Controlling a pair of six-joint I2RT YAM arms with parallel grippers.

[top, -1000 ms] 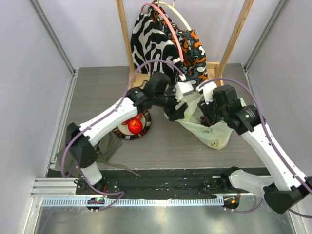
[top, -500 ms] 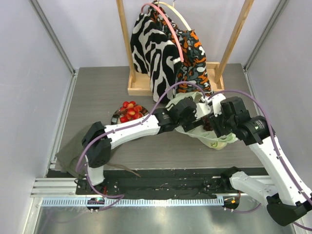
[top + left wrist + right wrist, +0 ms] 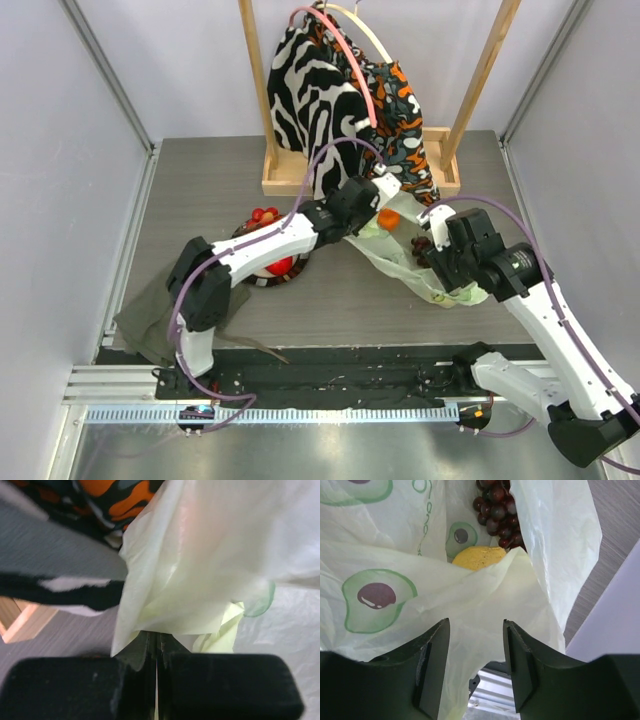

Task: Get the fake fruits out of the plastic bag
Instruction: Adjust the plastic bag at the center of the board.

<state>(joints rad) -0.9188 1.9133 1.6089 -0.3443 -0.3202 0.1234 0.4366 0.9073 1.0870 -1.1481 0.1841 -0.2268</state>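
While inside bag point(image 3: 380, 555): grapes point(image 3: 496, 507) w/ lemon point(image 3: 477, 557).

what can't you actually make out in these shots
Top view: the left arm covers most of the plate.
Right wrist view: a plastic bag fold hides part of the yellow fruit; the top edge cuts the grape bunch.
Left wrist view: bag film hides much of the scene.

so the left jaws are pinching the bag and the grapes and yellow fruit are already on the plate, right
No. The left jaws pinch the plastic bag, but the grapes and yellow fruit lie inside the bag, not on the plate, as the right wrist view shows.
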